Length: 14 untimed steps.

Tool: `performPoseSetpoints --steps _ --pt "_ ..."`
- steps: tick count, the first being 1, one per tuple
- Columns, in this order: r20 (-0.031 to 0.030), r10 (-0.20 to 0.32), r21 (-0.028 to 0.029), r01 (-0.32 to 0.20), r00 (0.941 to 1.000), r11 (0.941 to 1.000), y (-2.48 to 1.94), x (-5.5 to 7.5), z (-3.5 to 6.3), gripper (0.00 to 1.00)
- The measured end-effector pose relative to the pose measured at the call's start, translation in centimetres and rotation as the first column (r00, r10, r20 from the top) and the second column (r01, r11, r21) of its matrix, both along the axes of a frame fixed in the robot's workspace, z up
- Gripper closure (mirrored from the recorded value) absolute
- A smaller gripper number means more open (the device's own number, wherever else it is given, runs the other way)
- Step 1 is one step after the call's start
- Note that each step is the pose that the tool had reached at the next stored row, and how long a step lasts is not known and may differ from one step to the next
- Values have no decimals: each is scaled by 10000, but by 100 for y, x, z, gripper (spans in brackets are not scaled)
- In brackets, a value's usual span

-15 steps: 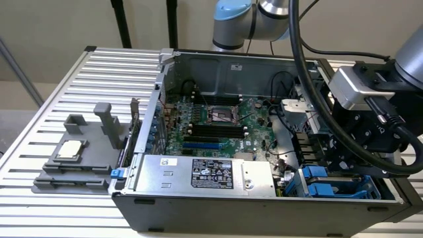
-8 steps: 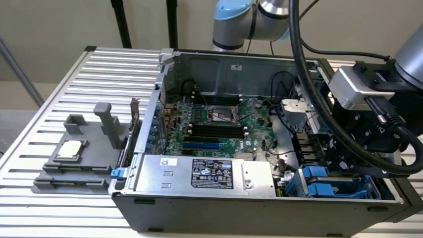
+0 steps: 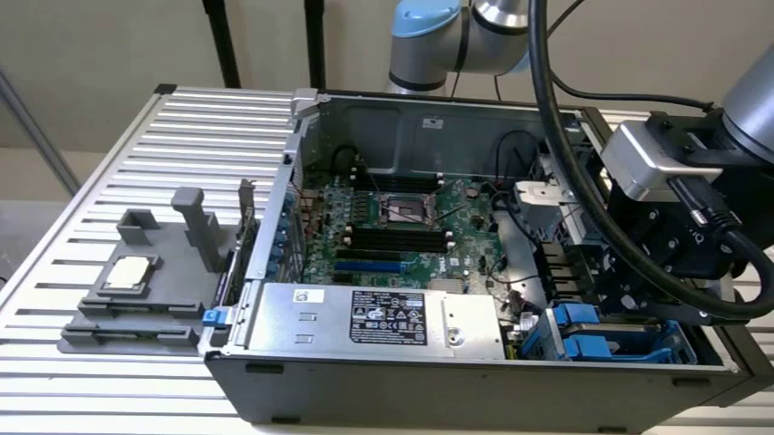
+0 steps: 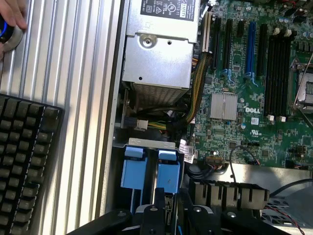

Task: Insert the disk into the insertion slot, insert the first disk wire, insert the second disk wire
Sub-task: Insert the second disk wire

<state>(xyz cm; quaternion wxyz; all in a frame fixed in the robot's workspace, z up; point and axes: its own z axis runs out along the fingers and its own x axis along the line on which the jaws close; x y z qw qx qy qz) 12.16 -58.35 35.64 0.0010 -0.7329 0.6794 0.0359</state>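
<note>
Presently, the gripper (image 4: 170, 208) hangs directly over the blue-framed disk (image 4: 167, 174) at the insertion slot (image 4: 150, 142), near the power-supply box (image 4: 159, 58); whether it is gripping cannot be told.

keyboard (image 4: 24, 161) cut off at the edge, hand (image 4: 11, 13) mostly out of frame

A ribbed metal counter (image 3: 97, 172) carries an open computer case (image 3: 484, 385), a grey holder block (image 3: 158, 313) just beside it (a small square chip (image 3: 127, 275) sits on top), and a black keyboard (image 4: 24, 161).
</note>
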Motion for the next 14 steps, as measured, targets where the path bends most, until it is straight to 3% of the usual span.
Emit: performPoseSetpoints --steps 4,10,14 --pt "3 0 -1 0 10000 10000 8 -1 1 75" --pt "6 -2 -9 2 10000 10000 171 16 63 75" --pt "5 -1 -21 1 10000 10000 208 149 134 75"
